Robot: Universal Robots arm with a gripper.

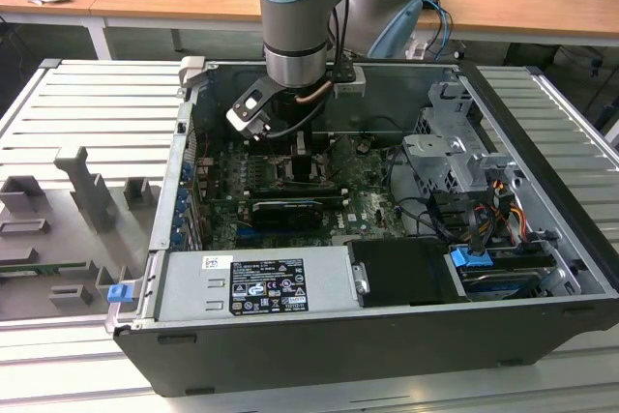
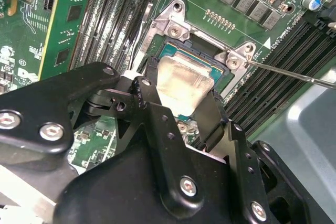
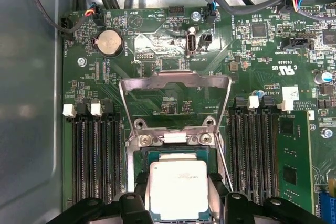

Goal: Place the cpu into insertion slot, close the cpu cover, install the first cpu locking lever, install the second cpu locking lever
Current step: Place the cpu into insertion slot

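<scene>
Pincer (image 2: 182,97) clenched on the cpu (image 2: 181,80), right down at the socket!

In both wrist views the two black fingers (image 3: 140,182) press the silvery chip's opposite edges. The chip sits low in the socket frame on the green motherboard (image 3: 157,40), though I can't tell if it's fully seated. The cpu cover (image 3: 176,78) stands flipped open behind it. In the exterior view the arm reaches down into the open computer case (image 1: 387,321) on the slatted table (image 1: 87,113).

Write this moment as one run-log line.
gripper: shut on cpu | cpu: at insertion slot | cpu cover: open
</scene>
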